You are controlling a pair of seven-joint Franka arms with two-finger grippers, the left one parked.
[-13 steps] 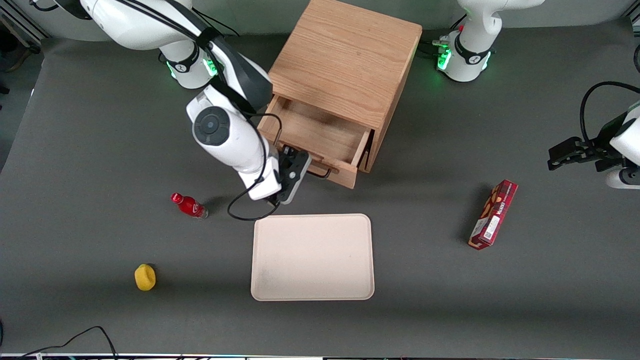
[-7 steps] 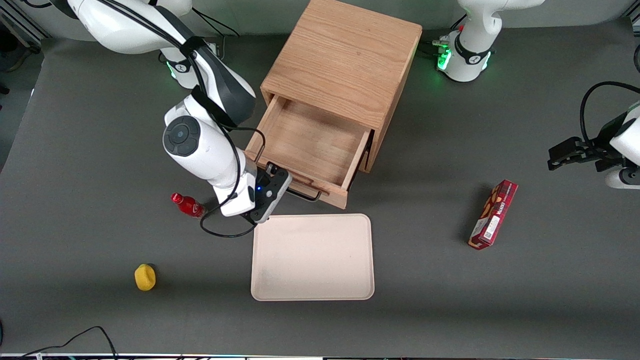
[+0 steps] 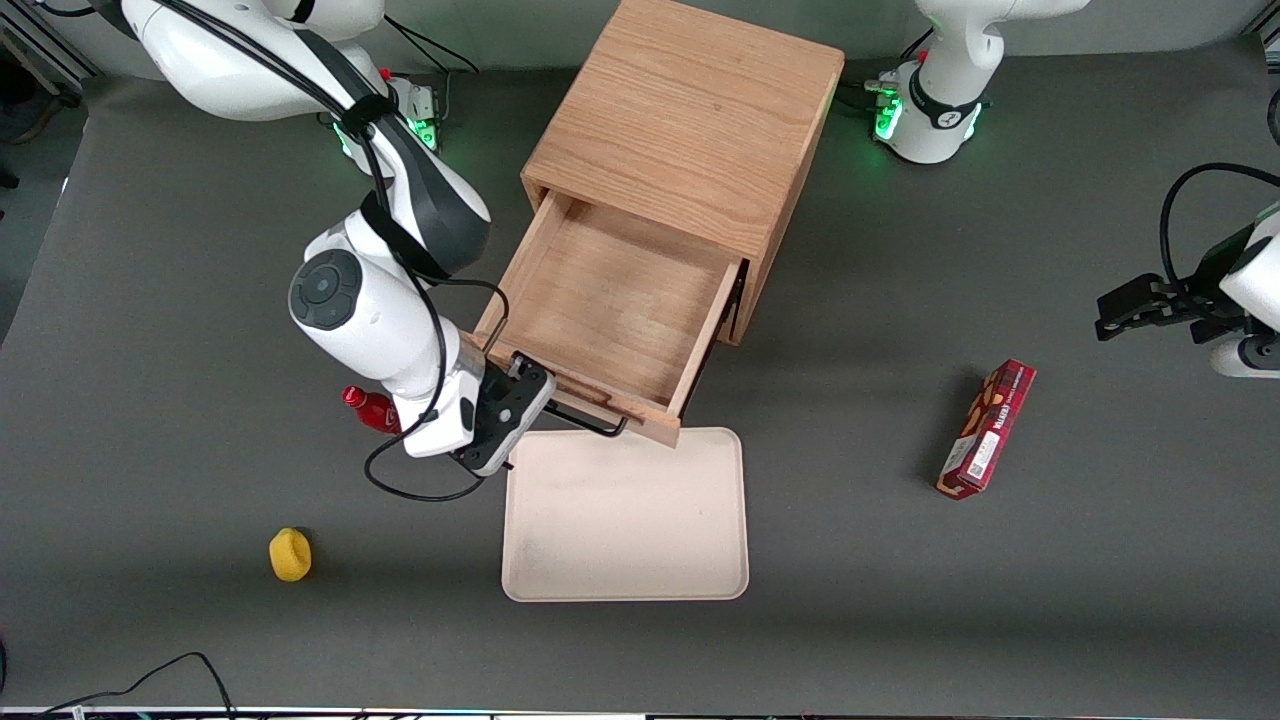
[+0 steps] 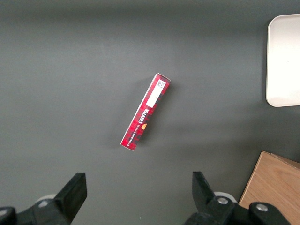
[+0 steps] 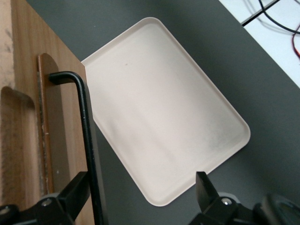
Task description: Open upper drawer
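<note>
The upper drawer (image 3: 610, 310) of the light oak cabinet (image 3: 690, 130) stands pulled far out, and its inside is bare wood. Its thin black bar handle (image 3: 590, 422) runs along the drawer's front panel. My right gripper (image 3: 522, 385) is at the handle's end toward the working arm's side. In the right wrist view the gripper (image 5: 140, 194) is open, its fingers wide apart. The handle bar (image 5: 86, 140) passes between them, right against one finger (image 5: 70, 194). The lower drawer is hidden under the upper one.
A beige tray (image 3: 625, 520) lies just in front of the drawer, its edge under the drawer front; it also shows in the right wrist view (image 5: 164, 108). A red bottle (image 3: 365, 408) lies beside my arm. A yellow object (image 3: 290, 555) and a red box (image 3: 985, 430) lie farther off.
The upper drawer has slid farther out toward the front camera, up to the tray's edge. My right gripper moved the same way with the handle, and the arm now partly covers the red bottle.
</note>
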